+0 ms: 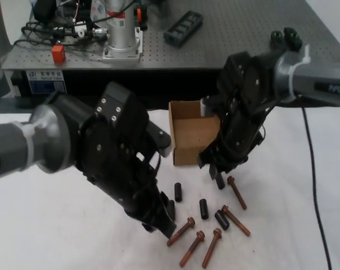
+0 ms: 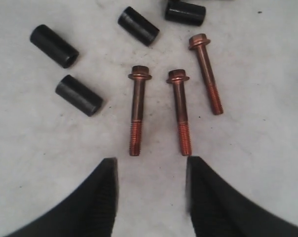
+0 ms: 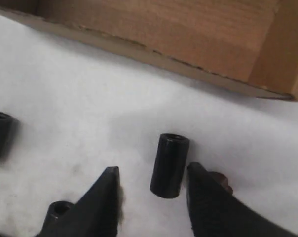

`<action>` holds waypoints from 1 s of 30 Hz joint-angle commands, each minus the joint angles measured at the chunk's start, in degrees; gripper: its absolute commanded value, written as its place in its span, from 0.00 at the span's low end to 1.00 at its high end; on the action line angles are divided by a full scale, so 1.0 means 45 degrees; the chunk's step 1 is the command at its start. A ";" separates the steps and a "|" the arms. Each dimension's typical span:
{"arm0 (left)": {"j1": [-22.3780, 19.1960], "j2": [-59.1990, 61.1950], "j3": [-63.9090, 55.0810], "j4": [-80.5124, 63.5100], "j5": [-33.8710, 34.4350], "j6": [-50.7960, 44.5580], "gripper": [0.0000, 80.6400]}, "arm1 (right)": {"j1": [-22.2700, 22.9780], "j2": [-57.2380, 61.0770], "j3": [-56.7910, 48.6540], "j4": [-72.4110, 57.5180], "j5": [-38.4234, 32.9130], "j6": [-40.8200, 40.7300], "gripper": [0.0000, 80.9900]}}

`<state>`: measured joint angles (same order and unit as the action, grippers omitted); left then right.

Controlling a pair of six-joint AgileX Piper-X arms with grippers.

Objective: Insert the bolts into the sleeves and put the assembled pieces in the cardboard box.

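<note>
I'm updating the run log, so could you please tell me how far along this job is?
Done: nothing yet; bolts and sleeves lie separate on the bench. In hand: the left claw is open just short of two bolts, the right claw open around one sleeve beside the cardboard box. Left, seemingly: every insertion and all the boxing.

Orange block (image 1: 58, 53), perhaps plastic; black tray (image 1: 183, 28)

Copper-brown bolts (image 2: 180, 111), matte black sleeves (image 2: 79, 95), plain tan cardboard box (image 1: 189, 140), white bench surface (image 1: 46, 225), grey dotted plate (image 1: 243, 34)
</note>
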<state>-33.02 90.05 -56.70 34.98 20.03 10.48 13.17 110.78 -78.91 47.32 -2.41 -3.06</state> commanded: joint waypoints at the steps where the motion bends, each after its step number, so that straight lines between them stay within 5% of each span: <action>1: -0.0714 0.0056 -0.0172 0.0208 -0.0293 0.0725 0.40 | 0.0066 0.0604 -0.0322 0.0311 0.0175 -0.0182 0.39; 21: -0.0751 0.0369 -0.0172 0.0086 -0.0412 0.1072 0.40 | 0.0066 0.1364 -0.0322 -0.0168 0.0640 0.0058 0.38; 30: -0.0763 0.1180 -0.0318 -0.0356 -0.0063 0.1152 0.40 | 0.0066 0.1396 -0.0322 -0.0326 0.0640 -0.0030 0.09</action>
<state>-36.17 93.02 -57.07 34.10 18.75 14.73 13.45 116.70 -79.80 46.34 0.69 -2.83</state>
